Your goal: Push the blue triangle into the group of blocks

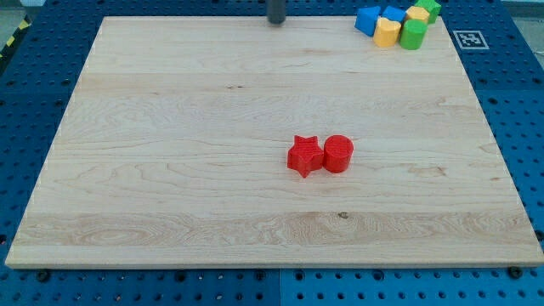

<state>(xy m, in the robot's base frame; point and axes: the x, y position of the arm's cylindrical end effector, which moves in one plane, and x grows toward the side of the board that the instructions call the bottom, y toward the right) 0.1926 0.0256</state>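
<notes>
While the wooden board (170, 170) lies flat on a blue pegboard table (34, 280), 2 red blocks sit nearest the view's bottom, a little right of centre: a red star (303, 155) touching a red cylinder (337, 154) on its right. Beyond them the wood runs bare up to the far edge. At the view's top, the dark rod comes down with my tip (276, 23) just inside the board's edge, well apart from every block; it has no jaws to tell of. In the top right corner a group huddles close: a blue triangle (367, 19) at its left side, touching a yellow block (388, 32), then a green cylinder (413, 35), a blue block (393, 13), another yellow block (417, 14) and a green block (430, 8) farthest back.
</notes>
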